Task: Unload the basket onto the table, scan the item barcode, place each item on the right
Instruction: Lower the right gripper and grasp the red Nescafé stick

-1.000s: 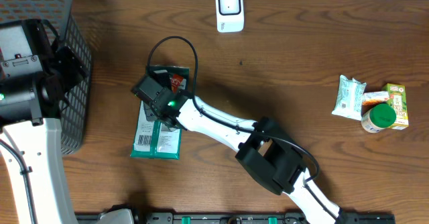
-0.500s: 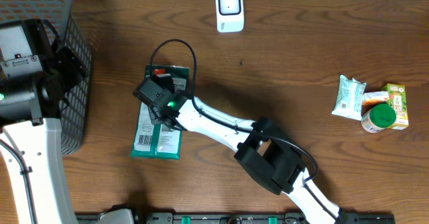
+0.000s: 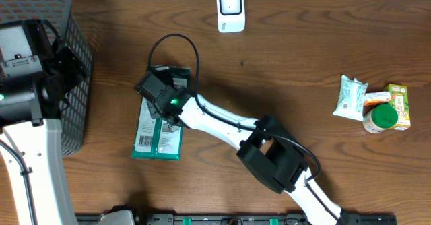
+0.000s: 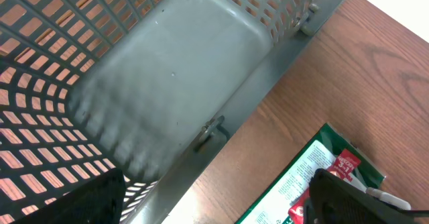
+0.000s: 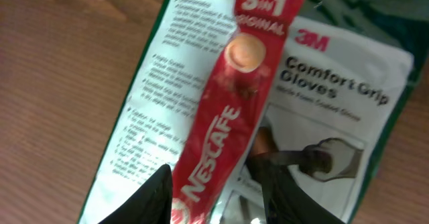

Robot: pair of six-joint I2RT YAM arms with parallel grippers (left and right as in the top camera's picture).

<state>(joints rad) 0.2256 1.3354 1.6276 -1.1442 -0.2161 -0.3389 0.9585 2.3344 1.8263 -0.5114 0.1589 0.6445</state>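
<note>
right gripper (image 5: 214, 187) straddling sachet (image 5: 224, 130), over glove pack (image 5: 342, 96), basket (image 3: 77, 56) wall near

Brown wood-grain table (image 3: 303, 50), one surface.
- Far left: grey mesh basket (image 3: 75, 63), standing upright at table edge.
- Far edge, centre: white scanner (image 3: 230, 8), standing alone, well apart from other items.
- Left of centre: green 3M glove packet (image 3: 158, 141), flat, printed side up, barcode (image 3: 143, 141) facing up at near-left corner.
- Right edge, in tight cluster: pale green wipes packet (image 3: 351, 97), flat; green-lidded jar (image 3: 381, 117); yellow-green drink carton (image 3: 400, 100), on its side, touching jar.
</note>
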